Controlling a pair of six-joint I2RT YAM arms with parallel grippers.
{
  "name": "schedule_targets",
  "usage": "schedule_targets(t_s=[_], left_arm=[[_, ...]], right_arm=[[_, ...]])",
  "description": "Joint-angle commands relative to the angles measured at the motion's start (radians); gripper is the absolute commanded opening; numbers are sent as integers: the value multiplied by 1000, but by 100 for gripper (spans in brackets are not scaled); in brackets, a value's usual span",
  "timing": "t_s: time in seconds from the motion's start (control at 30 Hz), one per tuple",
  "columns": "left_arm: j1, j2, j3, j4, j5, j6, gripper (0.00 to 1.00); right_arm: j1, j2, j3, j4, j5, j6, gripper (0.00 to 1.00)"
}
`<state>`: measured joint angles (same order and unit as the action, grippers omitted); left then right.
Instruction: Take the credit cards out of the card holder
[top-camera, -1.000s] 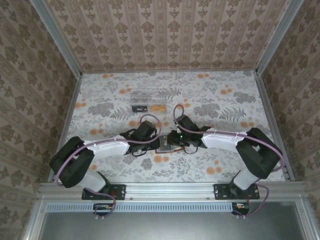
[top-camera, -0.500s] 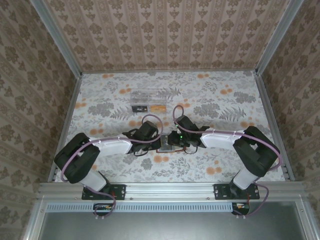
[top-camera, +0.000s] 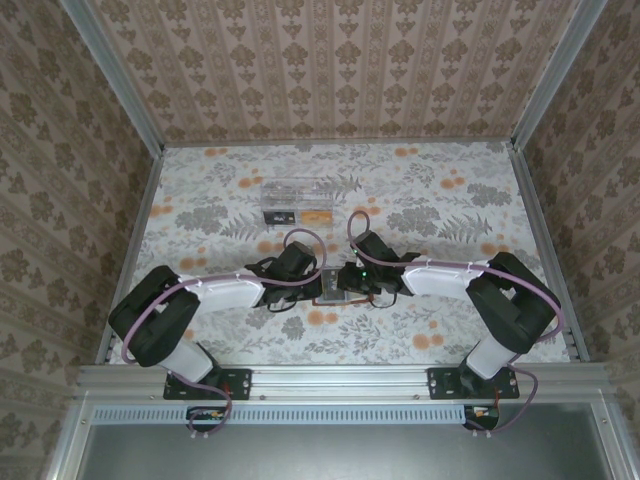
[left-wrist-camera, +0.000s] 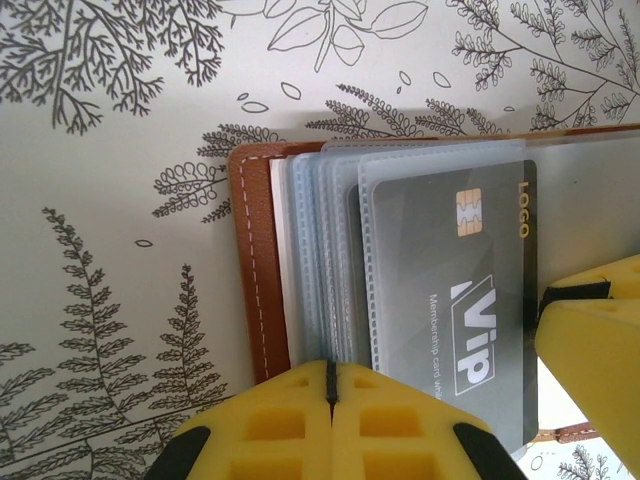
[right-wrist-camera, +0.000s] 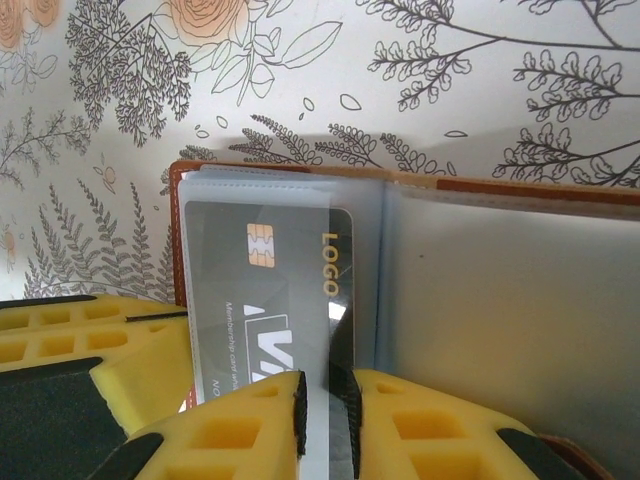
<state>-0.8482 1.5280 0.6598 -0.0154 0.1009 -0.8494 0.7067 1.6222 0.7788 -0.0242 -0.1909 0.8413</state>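
The card holder (left-wrist-camera: 251, 270) lies open on the table, its brown rim around a stack of clear sleeves (left-wrist-camera: 320, 250). A grey VIP card (left-wrist-camera: 470, 290) with a gold chip sits in the top sleeve. My left gripper (left-wrist-camera: 331, 378) is shut on the near edge of the sleeves. In the right wrist view the card holder (right-wrist-camera: 500, 300) shows its blue-grey inner face, and my right gripper (right-wrist-camera: 325, 415) is part open at the near edge of the grey card (right-wrist-camera: 265, 290). From above, the left gripper (top-camera: 316, 284) and right gripper (top-camera: 346, 282) meet over the card holder (top-camera: 330, 296).
A clear plastic box (top-camera: 297, 200) stands behind the arms, toward the back of the floral table (top-camera: 450, 200). The right gripper's yellow finger (left-wrist-camera: 590, 350) crowds the card's right side in the left wrist view. Metal rails (top-camera: 540, 230) border the table.
The left arm's elbow has shifted slightly right. Both grippers stay together at the card holder, the right one edging a little inward.
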Motion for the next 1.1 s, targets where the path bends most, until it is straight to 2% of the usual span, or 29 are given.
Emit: schedule_targets(t_s=[0.0, 0.43, 0.63, 0.73, 1.07], left_arm=[[2, 21, 10, -80, -16, -5, 3], [-12, 41, 36, -94, -16, -1, 3], [-18, 42, 44, -103, -18, 0, 3], [-18, 43, 45, -106, -20, 1, 3], [-19, 50, 49, -109, -20, 0, 3]], right_arm=[[-17, -13, -25, 10, -3, 5, 22], [-30, 15, -37, 97, -101, 20, 19], [-33, 18, -42, 99, -100, 25, 16], [-35, 24, -40, 81, -85, 23, 20], [-38, 58, -34, 72, -79, 18, 21]])
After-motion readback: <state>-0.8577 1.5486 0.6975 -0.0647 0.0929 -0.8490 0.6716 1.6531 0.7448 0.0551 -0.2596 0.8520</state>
